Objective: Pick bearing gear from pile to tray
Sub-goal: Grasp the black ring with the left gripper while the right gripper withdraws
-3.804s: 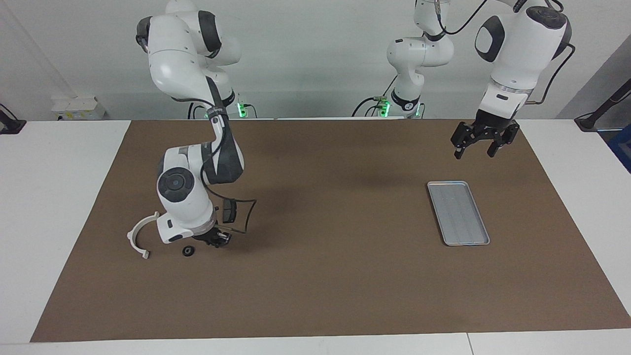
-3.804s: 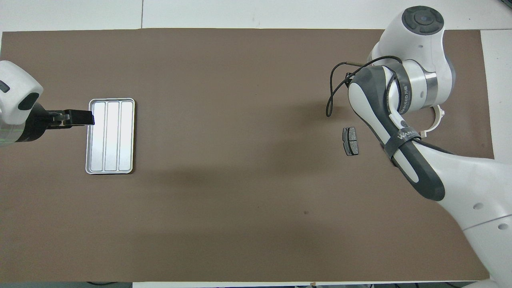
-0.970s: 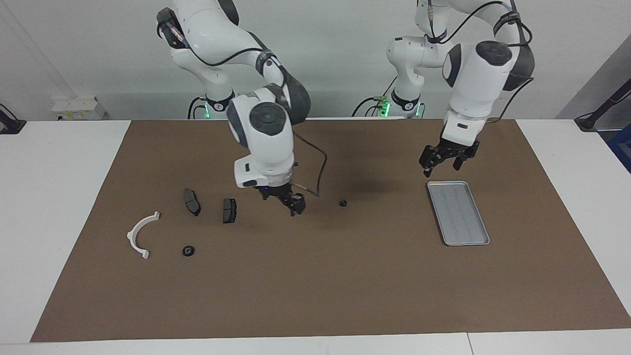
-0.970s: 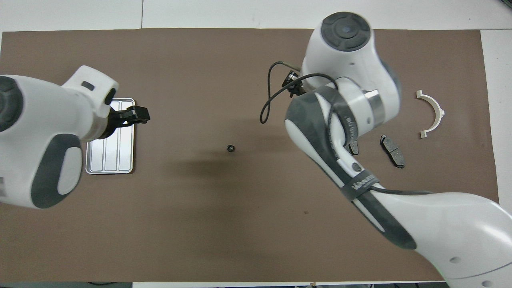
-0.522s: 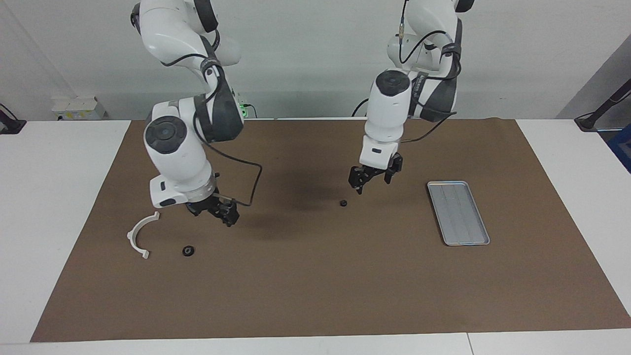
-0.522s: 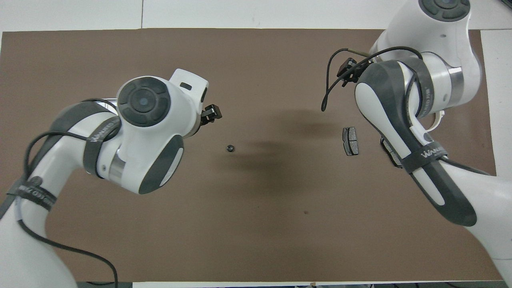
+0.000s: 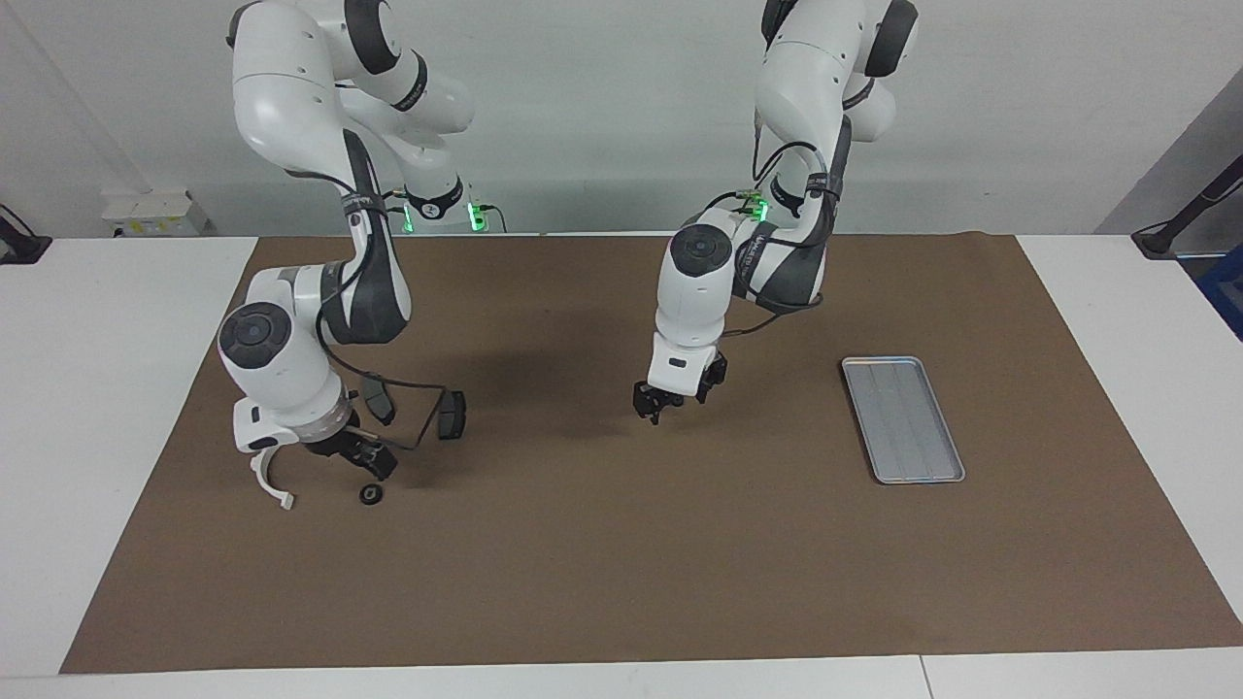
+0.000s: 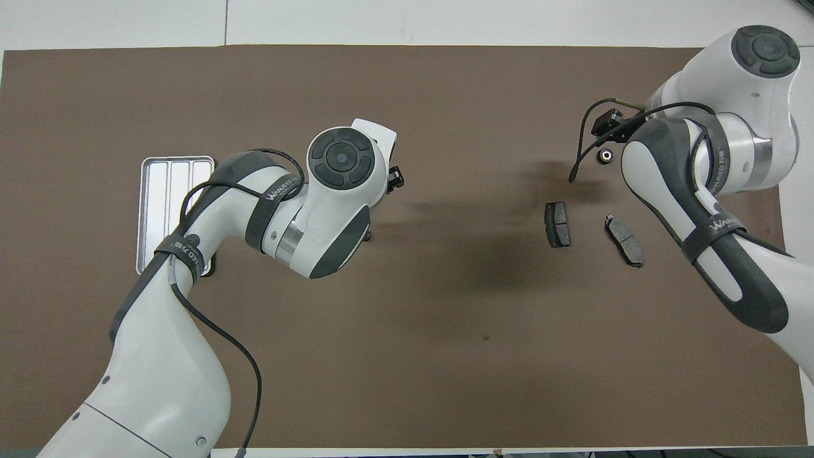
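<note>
The bearing gear [image 8: 367,237], a small black round piece, lies mid-mat and shows only as a dark edge under my left arm's wrist. My left gripper [image 7: 665,406] hangs above the mat over it, fingers apart; whether they touch it I cannot tell. The silver ridged tray [image 7: 903,417] lies toward the left arm's end with nothing in it. The pile is at the right arm's end: a white arc bracket [image 7: 275,485], two dark brake pads [image 7: 379,403] [image 7: 450,415] and another black round piece [image 7: 370,494]. My right gripper [image 7: 377,466] hangs open just above that piece.
The brown mat [image 7: 621,563] covers most of the white table. A loose black cable [image 7: 418,427] loops from the right wrist near the brake pads. The left arm's elbow reaches over part of the tray [image 8: 166,191] in the overhead view.
The left arm swung from beside the tray to mid-mat and came down over the gear. The right arm left the middle, returned to the pile and lowered by the other round piece.
</note>
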